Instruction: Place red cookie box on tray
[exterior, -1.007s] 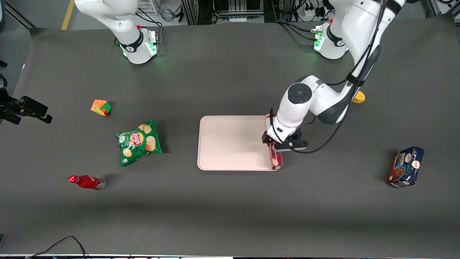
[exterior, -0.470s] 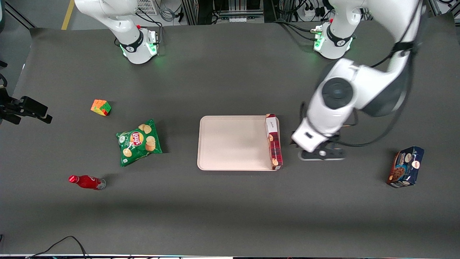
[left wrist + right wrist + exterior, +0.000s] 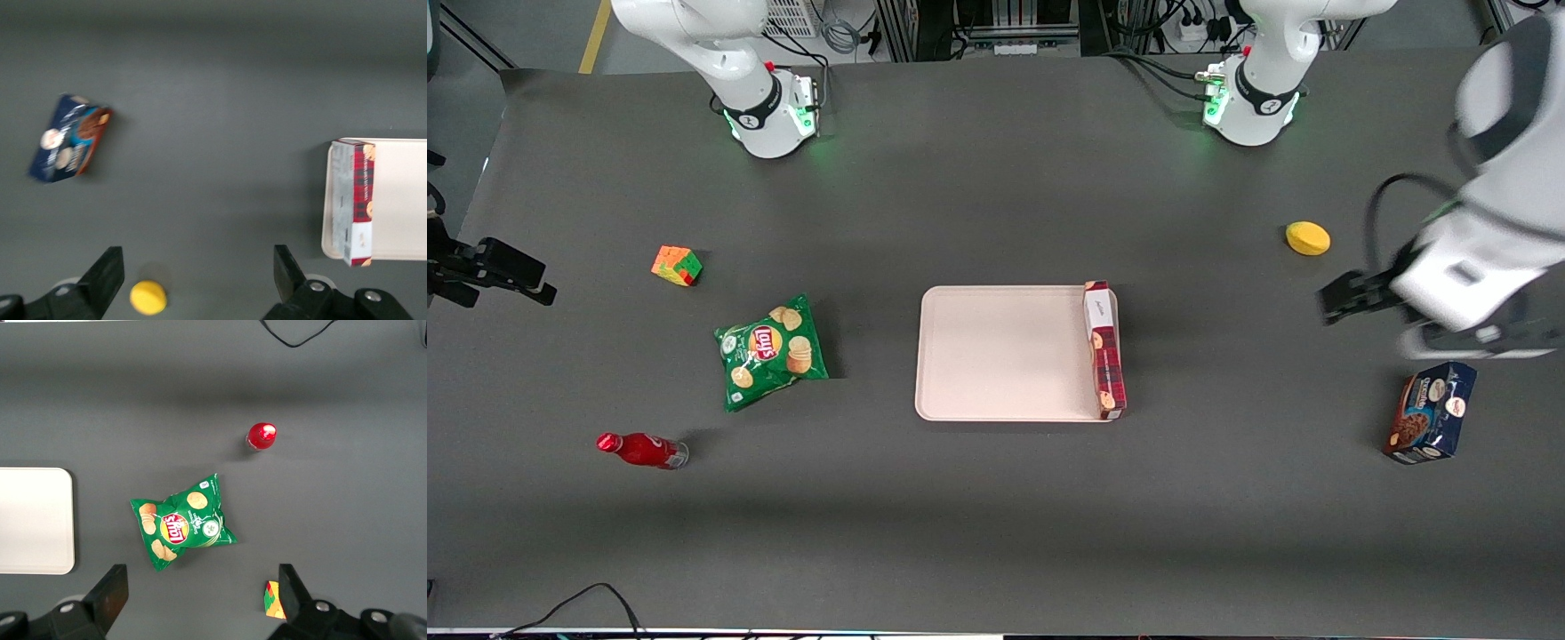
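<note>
The tray (image 3: 996,356) sits at the centre of the front view on the table (image 3: 996,516). The long cookie box (image 3: 1104,351) lies on it, along its edge toward the working arm's end. Toward the parked arm's end, the chip bag (image 3: 769,351) lies mid-frame, the puzzle cube (image 3: 677,265) higher up and the bottle (image 3: 640,450) lower down. At the working arm's end, the gripper (image 3: 1343,298) hangs above the table between the round object (image 3: 1307,238) higher up and the short cookie box (image 3: 1432,413) lower down.
</note>
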Motion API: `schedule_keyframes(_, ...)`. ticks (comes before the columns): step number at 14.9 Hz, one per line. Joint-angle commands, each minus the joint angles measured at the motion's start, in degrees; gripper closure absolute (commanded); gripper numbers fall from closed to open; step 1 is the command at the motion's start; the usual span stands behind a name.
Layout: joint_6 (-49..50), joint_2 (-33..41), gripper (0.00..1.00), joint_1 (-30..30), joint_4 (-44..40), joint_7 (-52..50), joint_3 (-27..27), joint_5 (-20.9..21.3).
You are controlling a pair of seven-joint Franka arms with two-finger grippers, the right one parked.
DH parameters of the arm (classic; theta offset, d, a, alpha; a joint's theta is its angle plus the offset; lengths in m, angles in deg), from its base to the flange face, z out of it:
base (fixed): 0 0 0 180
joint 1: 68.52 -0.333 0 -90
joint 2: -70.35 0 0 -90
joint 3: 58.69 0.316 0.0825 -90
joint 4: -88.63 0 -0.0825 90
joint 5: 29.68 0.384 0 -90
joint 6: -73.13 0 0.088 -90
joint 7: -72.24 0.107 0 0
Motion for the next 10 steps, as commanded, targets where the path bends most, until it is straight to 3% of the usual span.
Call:
schedule_keyframes(1,4.7,5.6,0.0,0.8,0.9,1.3,3.3,-1.0)
schedule_keyframes(10,6.2,7.8,0.0,0.9,1.2,1.4,5.2,-1.1)
